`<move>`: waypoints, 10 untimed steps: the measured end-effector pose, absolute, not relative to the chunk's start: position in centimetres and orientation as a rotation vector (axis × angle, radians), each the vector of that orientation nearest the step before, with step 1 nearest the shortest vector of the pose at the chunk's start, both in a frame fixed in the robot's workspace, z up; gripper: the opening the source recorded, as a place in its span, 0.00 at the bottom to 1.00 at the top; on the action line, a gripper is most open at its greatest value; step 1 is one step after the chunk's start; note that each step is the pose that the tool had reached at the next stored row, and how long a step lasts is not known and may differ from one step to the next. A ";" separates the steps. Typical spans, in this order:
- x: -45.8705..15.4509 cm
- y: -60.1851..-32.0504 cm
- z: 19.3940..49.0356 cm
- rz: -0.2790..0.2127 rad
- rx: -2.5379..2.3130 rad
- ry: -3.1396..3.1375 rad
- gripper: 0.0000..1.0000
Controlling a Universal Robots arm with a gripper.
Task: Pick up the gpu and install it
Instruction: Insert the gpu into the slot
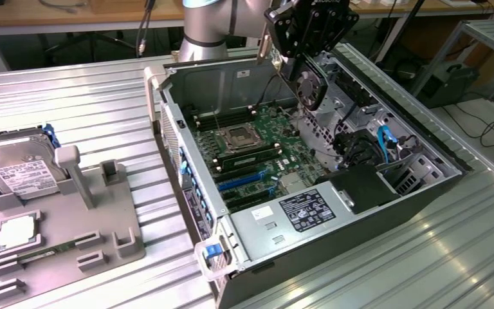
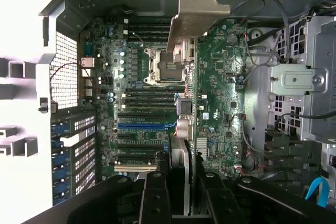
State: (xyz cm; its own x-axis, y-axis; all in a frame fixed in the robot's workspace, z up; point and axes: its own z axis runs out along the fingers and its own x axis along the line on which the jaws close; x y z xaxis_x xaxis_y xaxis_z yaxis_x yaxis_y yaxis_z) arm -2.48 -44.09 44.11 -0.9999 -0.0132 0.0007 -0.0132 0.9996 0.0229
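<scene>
Glare is reflected by the ribbed metal surface. Wooden benches are seen behind it; cables are strewn over the floor.

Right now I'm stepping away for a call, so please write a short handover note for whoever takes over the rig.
Gripper: shut on the gpu, which hangs edge-down.
Where: above the open computer case, over the motherboard and not touching it.
Done: gpu picked up.
Left: it is not yet seated; the blue slot is empty.
</scene>
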 end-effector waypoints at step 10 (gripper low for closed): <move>-2.5 -44.1 44.1 -0.036 0.068 -3.139 0.27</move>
State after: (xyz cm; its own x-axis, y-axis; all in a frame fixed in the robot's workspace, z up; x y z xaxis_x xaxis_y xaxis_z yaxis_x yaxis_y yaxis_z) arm -2.48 -44.09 44.11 -0.9991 -0.0434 0.0007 -0.0434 0.9988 0.0230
